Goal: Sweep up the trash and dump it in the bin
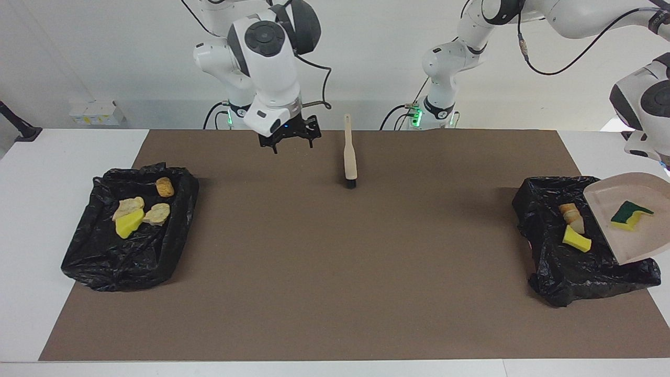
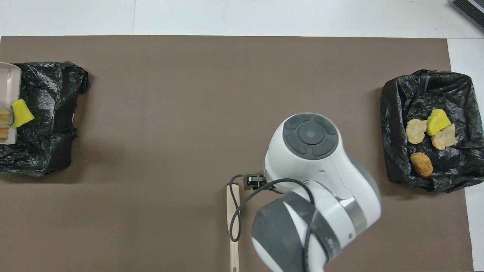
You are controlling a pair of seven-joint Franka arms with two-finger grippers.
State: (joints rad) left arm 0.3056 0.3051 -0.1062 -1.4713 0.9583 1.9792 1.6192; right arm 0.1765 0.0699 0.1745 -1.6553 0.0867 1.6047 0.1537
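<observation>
Now dump step in hand, by my read. Right gripper (image 1: 291, 140) hangs over mat (image 1: 335, 293), fingers spread, holding nothing; bin (image 1: 131, 230) at its arm's end already holds four scraps (image 1: 141, 212). Brush (image 1: 349, 157) lies just beside that gripper, toward left arm's end. Left gripper out of view, grip unreadable; dustpan (image 1: 636, 220) tilts over second bin (image 1: 570, 251), green-and-yellow sponge (image 1: 631, 214) on it, two scraps (image 1: 574, 230) below. Next: tip steeper. Nothing obstructs.

Left gripper out of frame in both views; only the arm's wrist shows at the facing view's edge. Dustpan (image 1: 636, 222) cut off by frame edges, handle unseen. Right arm (image 2: 314, 189) covers its own gripper and the brush (image 2: 233, 226) head from overhead.
</observation>
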